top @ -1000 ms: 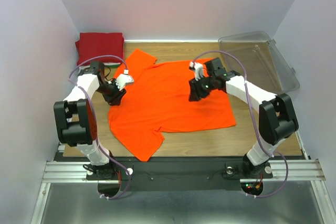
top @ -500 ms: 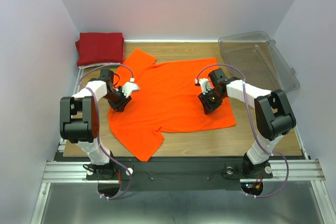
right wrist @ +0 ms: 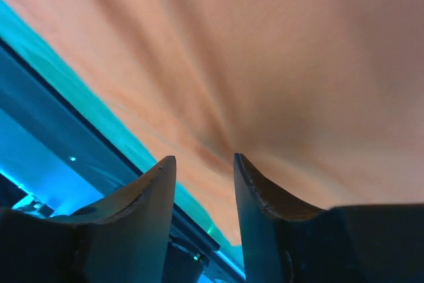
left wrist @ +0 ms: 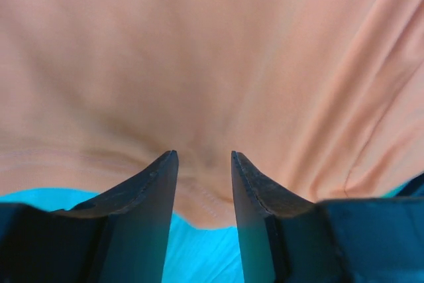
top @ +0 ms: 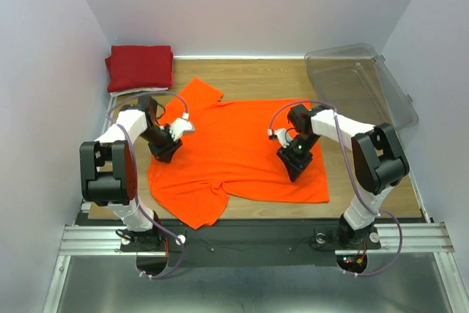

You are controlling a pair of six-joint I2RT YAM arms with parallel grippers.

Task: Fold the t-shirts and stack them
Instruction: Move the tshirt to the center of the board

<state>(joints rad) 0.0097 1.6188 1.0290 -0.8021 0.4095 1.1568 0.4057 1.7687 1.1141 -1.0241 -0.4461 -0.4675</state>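
Spread on the desk, left of the clear bin: a bright orange t-shirt, mostly flat, near sleeve rumpled, creases in the cloth. Over it are the right end effector on the side closer to the bin, and the left end effector on the side away from it, fingers open, holding no cloth. Farther back, well left of the bin, a dark red t-shirt, folded square.
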